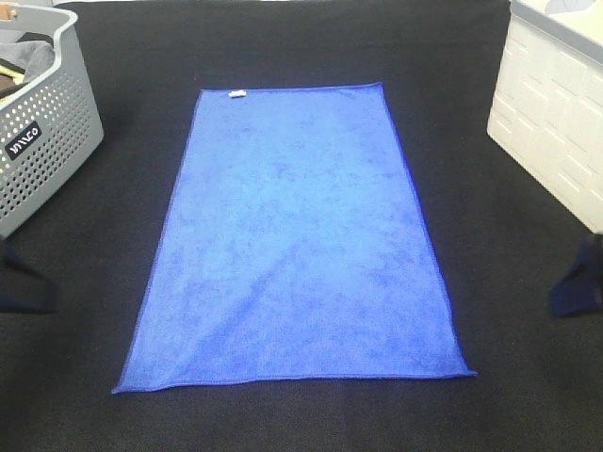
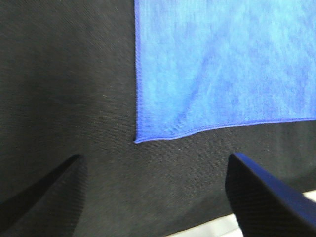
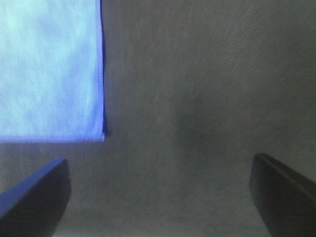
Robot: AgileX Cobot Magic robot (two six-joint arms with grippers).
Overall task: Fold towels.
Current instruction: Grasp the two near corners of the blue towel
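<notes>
The blue towel (image 1: 297, 245) lies spread flat and unfolded on the black bench (image 1: 301, 47), its length running away from the robot and its small white tag (image 1: 236, 93) at the far short edge. No fold has been made yet, and the step in hand looks to be the approach to the near edge. The left end effector (image 2: 155, 156) hovers just short of the towel's near left corner (image 2: 137, 140), jaws spread wide with only bare bench between them. The right end effector (image 3: 159, 158) is likewise wide open and empty, but it sits outboard of the near right corner (image 3: 102, 138), which lies off toward one finger instead of centred. Neither touches the cloth. The next move probably calls for each to centre on its corner, come down, pinch the stitched edge and carry it toward the far edge. How high they hang above the bench is hard to judge, since the high camera catches only dark slivers at the frame's sides. The grey basket (image 1: 57, 132) and white crate (image 1: 551, 113) stand well apart from the towel.
</notes>
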